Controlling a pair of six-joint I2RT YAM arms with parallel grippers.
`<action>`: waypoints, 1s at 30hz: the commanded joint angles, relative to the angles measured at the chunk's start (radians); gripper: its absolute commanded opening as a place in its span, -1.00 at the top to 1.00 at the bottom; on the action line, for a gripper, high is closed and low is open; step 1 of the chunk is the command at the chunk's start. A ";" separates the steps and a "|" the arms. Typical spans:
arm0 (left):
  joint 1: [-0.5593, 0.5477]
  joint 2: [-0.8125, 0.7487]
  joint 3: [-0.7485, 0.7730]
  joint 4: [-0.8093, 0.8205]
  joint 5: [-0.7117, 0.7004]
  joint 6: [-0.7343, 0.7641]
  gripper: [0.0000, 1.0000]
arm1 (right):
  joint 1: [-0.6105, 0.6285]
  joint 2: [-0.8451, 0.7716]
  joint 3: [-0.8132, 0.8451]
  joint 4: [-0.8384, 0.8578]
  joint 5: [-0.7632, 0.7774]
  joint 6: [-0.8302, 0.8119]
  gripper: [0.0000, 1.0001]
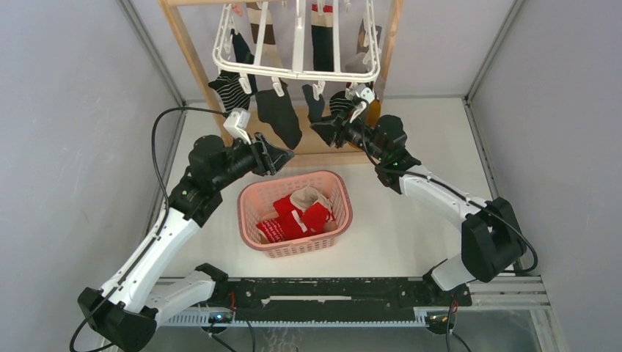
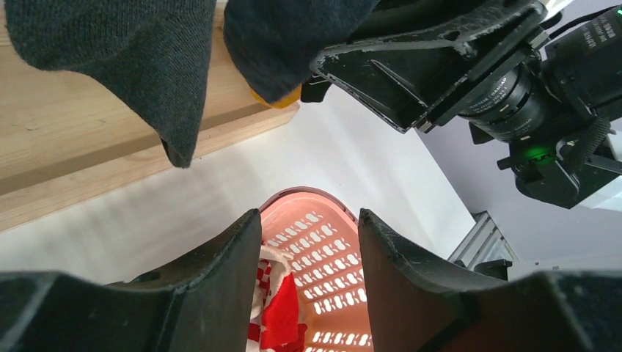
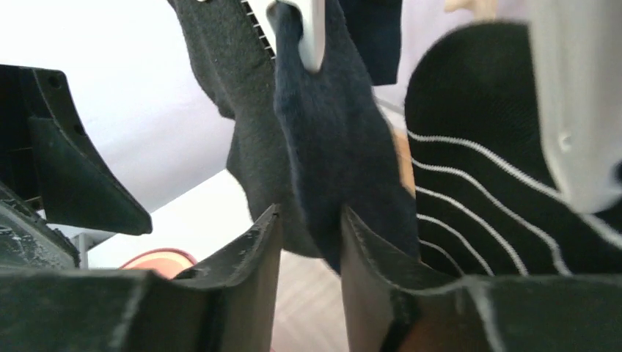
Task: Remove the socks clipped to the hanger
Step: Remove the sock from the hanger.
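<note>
The white hanger hangs at the back with socks clipped under it: a striped black-white sock, a black sock, a small dark navy sock and a black sock with thin white stripes. My right gripper is open with the navy sock's lower end between its fingertips; a white clip holds that sock. The striped sock hangs just right of it. My left gripper is open and empty below the black sock.
A pink basket with red patterned socks sits on the table centre, below my left gripper. The wooden stand carries the hanger; its base lies across the back. Grey walls enclose the sides.
</note>
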 commanded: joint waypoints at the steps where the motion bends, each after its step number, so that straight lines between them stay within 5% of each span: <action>1: 0.005 -0.006 0.023 0.046 0.026 0.011 -0.11 | 0.000 -0.001 0.007 0.098 -0.070 0.040 0.50; 3: 0.005 -0.004 0.024 0.047 0.031 0.009 -0.10 | 0.002 -0.011 0.007 0.084 -0.058 0.038 0.77; 7: 0.005 -0.002 0.022 0.056 0.036 0.003 -0.10 | 0.010 -0.042 0.007 0.049 -0.015 0.027 1.00; 15: 0.005 0.000 0.013 0.079 0.056 -0.015 -0.19 | 0.020 -0.113 0.008 0.032 -0.001 0.055 1.00; 19: 0.003 -0.006 -0.003 0.099 0.062 -0.022 -0.55 | 0.034 -0.145 0.011 0.018 0.000 0.069 1.00; 21: -0.001 -0.009 -0.011 0.113 0.061 -0.024 -0.97 | 0.042 -0.155 0.022 -0.004 0.004 0.067 1.00; 30: -0.053 -0.008 -0.029 0.173 0.066 -0.008 -1.00 | 0.090 -0.181 0.065 -0.072 0.043 0.058 1.00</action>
